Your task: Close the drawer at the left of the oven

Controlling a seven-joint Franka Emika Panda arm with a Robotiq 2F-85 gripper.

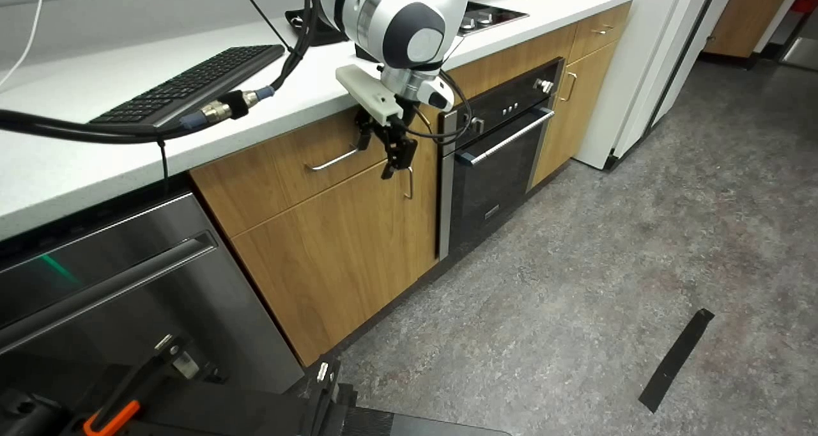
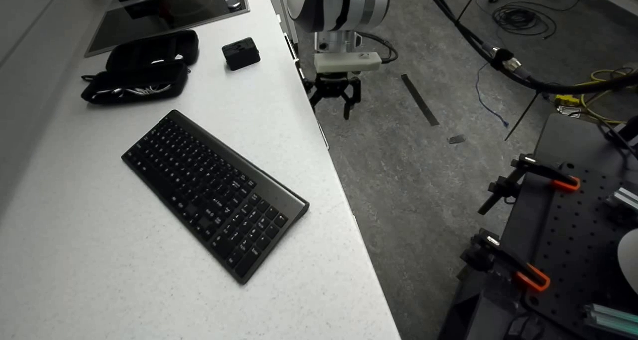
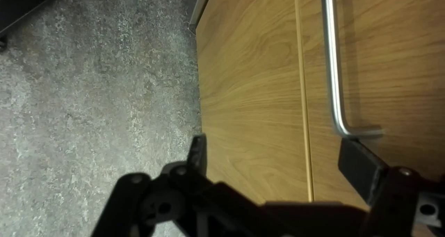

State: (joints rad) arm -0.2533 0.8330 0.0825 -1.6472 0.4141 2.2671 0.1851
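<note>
Closest to the wrist camera, black gripper (image 3: 277,155) with its fingers (image 3: 197,153) spread wide, holding nothing at all, and look at that: one fingertip (image 3: 361,172) is right up at the bend of the silver handle (image 3: 332,56). Touching or just short of it? I can't tell. That handle is on the drawer (image 1: 281,174), the oak front directly under the white counter (image 1: 313,94), left of the oven (image 1: 495,177) in an exterior view, and looking about flush with the cabinet door (image 1: 340,260) below. On the drawer's other side gleams a stainless steel appliance front (image 1: 201,302). Above the gripper, the robot arm (image 2: 341,3) hangs just off the counter's edge. Keyboard (image 2: 214,195) lying askew on top in both exterior views; beyond it, a black case (image 2: 139,74) laid open with cables (image 2: 147,89) inside, a small black box (image 2: 241,56) near it, then the cooktop (image 2: 199,11).
</note>
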